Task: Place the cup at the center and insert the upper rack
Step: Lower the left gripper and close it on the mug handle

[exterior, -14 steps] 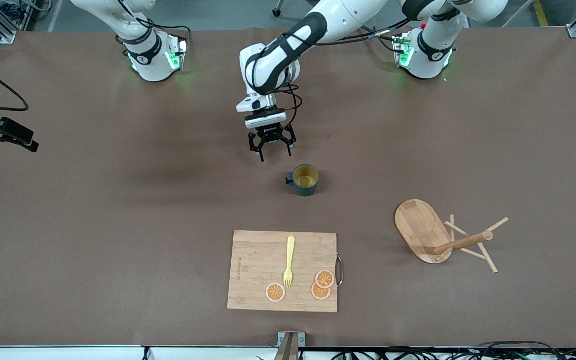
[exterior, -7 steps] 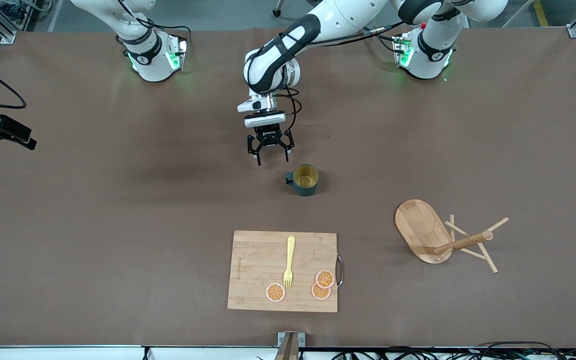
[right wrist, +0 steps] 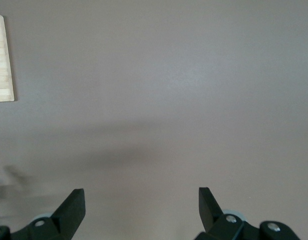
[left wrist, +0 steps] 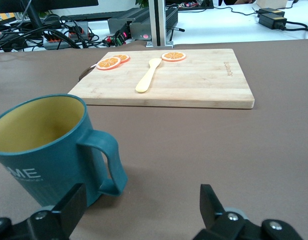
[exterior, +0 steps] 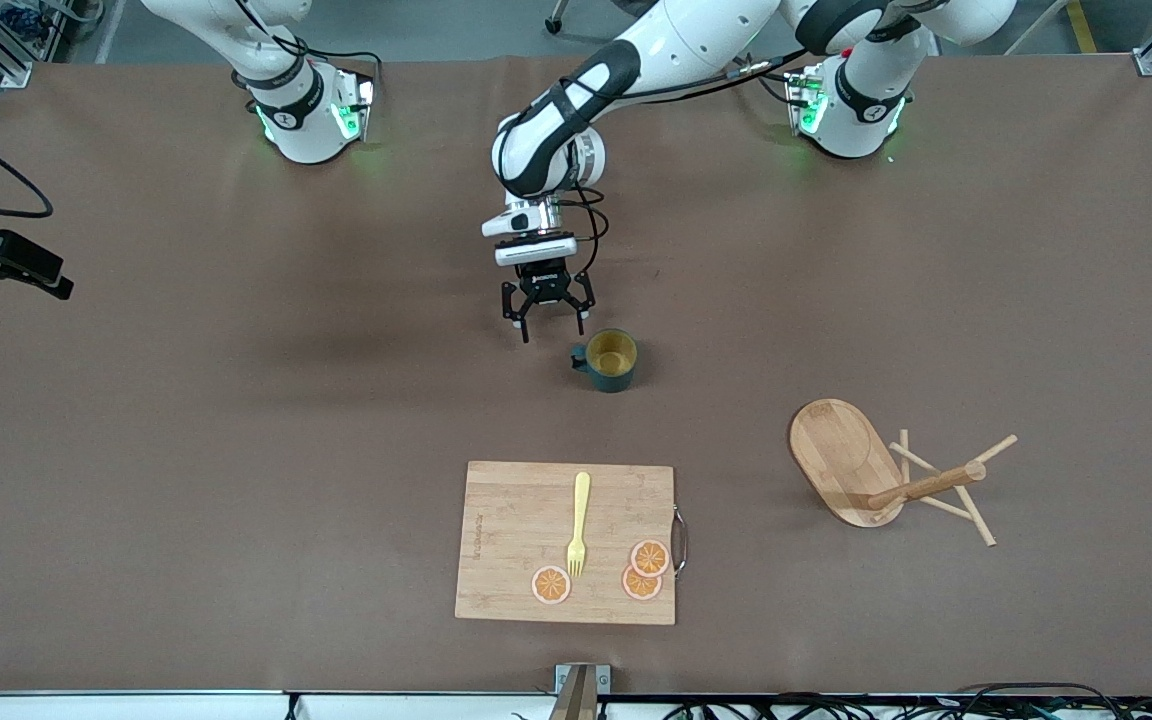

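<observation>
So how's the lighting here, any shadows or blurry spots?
Front view: even light, a soft shadow on the table beside the cup. Left wrist view: cup sharp, left gripper's fingers blurred. Right wrist view: faint shadow band, no glare.

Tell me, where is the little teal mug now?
The cup stands upright mid-table, farther from the front camera than the cutting board, with the open left gripper beside its handle.
</observation>
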